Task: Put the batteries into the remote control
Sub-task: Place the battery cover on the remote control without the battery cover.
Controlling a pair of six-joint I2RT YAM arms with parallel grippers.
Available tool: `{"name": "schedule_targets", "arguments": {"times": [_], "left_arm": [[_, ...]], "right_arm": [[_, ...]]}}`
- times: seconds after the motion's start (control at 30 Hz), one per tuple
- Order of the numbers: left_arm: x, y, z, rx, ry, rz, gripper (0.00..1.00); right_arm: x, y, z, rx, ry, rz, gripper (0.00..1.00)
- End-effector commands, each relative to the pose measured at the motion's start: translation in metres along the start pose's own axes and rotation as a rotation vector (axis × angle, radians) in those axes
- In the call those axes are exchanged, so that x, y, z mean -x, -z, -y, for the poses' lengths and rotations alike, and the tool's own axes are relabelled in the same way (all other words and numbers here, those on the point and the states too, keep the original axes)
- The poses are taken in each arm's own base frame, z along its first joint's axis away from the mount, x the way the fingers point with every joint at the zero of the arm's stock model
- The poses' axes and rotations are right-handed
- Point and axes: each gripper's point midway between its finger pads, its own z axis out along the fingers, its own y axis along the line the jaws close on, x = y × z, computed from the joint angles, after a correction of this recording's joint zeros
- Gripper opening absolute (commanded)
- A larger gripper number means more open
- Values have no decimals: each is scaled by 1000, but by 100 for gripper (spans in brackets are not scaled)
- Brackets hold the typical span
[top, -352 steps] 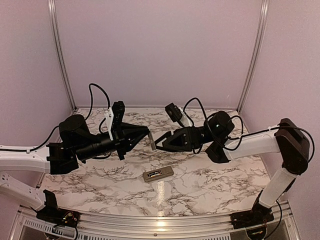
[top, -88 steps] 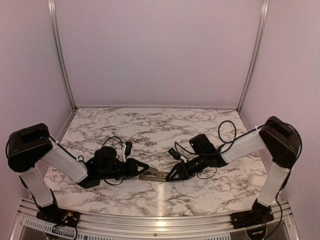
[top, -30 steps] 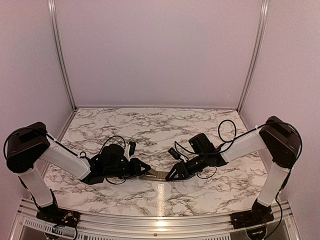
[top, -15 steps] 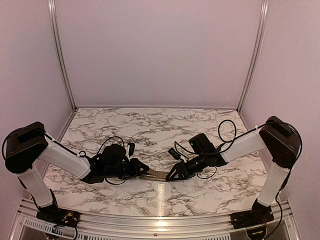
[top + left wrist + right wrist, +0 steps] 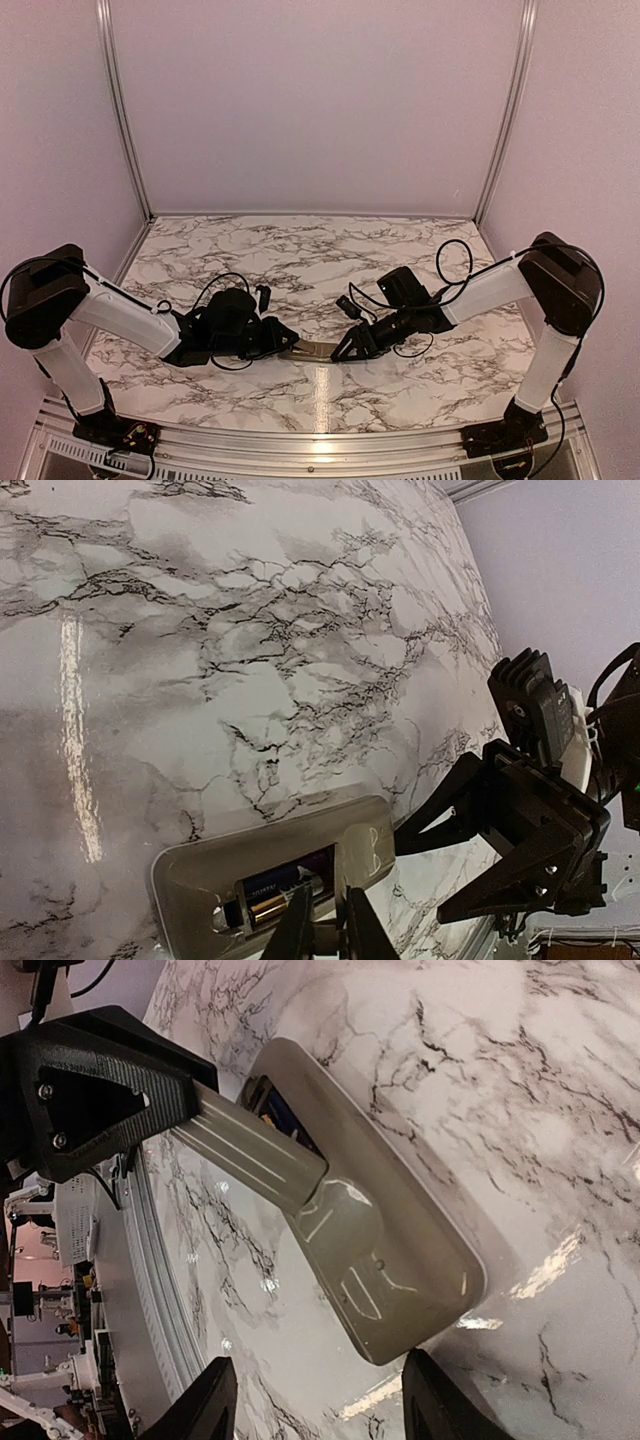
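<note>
The flat grey cover plate (image 5: 255,1145) hides most of the thin dark batteries (image 5: 288,1120) inside the slim grey-tan remote control (image 5: 390,1250). From above, the batteries are too small to see.

The table (image 5: 300,250) was marble-patterned, white with dark veins, and glossy toward its front edge; the remote control (image 5: 312,350) lay flat on it, back up, near the front, roughly midway across.

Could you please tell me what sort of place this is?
Likely a robot lab test booth: a marble-patterned table boxed in by lilac walls and metal posts, with a left arm and right arm bolted at its near edge.
</note>
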Motion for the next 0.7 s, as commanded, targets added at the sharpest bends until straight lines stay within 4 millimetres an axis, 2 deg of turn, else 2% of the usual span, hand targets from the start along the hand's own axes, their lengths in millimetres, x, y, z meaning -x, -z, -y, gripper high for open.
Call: {"name": "schedule_targets", "arguments": {"times": [0.0, 0.13, 0.27, 0.43, 0.67], "left_arm": [[-23, -6, -23, 99, -32, -84, 11], [-28, -11, -24, 102, -36, -108, 14], [-29, -12, -27, 117, -36, -113, 24], [-23, -5, -30, 149, -50, -88, 35], [-13, -1, -30, 196, -105, -60, 44]], "right_arm": [[15, -1, -16, 44, 67, 24, 55], [14, -1, -16, 44, 68, 21, 55], [14, -1, -15, 43, 68, 21, 55], [13, -1, -15, 43, 68, 20, 55], [13, -1, -14, 40, 66, 21, 55]]}}
